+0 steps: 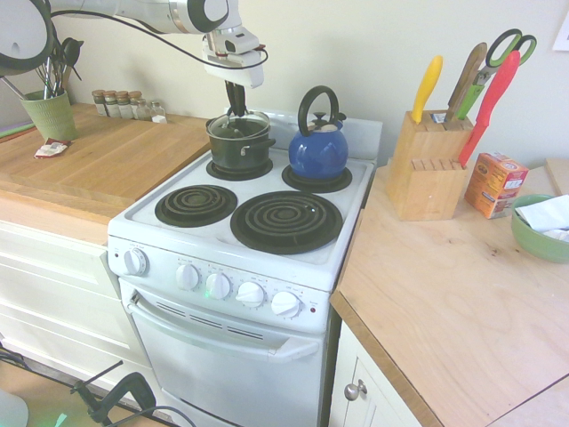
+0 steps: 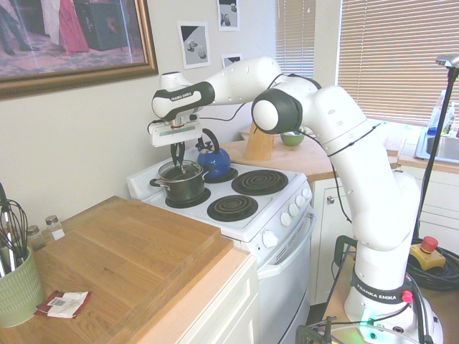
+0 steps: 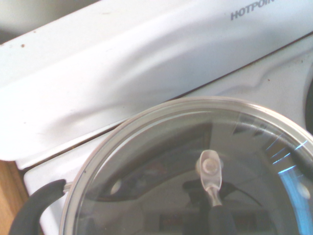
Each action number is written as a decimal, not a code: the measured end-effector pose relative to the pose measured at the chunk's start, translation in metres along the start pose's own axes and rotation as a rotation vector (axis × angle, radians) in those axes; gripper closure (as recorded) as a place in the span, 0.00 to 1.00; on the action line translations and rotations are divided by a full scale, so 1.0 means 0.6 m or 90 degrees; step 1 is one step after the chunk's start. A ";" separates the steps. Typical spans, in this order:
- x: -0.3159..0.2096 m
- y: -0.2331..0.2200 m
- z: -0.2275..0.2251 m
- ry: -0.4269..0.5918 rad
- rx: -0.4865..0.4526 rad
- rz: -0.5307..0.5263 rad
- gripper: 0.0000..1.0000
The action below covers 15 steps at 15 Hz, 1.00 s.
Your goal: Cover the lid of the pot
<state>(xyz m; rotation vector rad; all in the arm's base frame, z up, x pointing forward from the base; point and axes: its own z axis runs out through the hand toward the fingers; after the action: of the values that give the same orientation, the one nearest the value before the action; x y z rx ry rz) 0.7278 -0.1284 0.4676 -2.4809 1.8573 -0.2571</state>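
Gripper: the gripper (image 1: 236, 113) points down over the pot, its fingers closed narrow, with the tips at the middle of the lid; whether they pinch its handle, the pictures do not settle.
Lid: the clear glass lid (image 3: 161, 161) with its metal rim lies over the mouth of the pot; a small metal piece with a dark grip shows at its middle in the wrist view. Whether the rim is fully seated all round, one cannot tell.
Pot: the black pot (image 1: 238, 155) stands upright on the coil burner at the stovetop's back corner, on the side of the butcher-block bench (image 2: 129, 251); its short side handles stick out.
Kettle: the blue kettle (image 1: 318, 155) with a black handle sits beside the pot, on the burner at the other back corner of the stovetop (image 1: 142, 212).
Front burners: two dark coils, the smaller one (image 1: 196, 205) near the butcher-block bench, the larger one (image 1: 286, 221) near the pale wooden bench (image 1: 444, 294).
Butcher-block bench: spice jars (image 1: 124, 107) stand in a row by its back edge, with a green utensil pot (image 1: 49, 116) and a small red-and-white packet (image 1: 52, 149) farther from the stove.
Pale bench: the knife block (image 1: 428, 173) stands near its back edge, an orange box (image 1: 494, 185) just beside it, then a green bowl (image 1: 542, 240) holding white cloth.
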 end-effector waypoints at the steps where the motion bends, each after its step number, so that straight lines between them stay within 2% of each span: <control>1: -0.003 -0.002 -0.003 0.000 -0.002 -0.001 1.00; 15: 0.005 0.000 0.018 0.003 -0.017 0.007 1.00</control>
<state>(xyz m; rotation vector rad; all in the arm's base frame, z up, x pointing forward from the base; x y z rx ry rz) 0.7301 -0.1322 0.4574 -2.4880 1.8877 -0.2390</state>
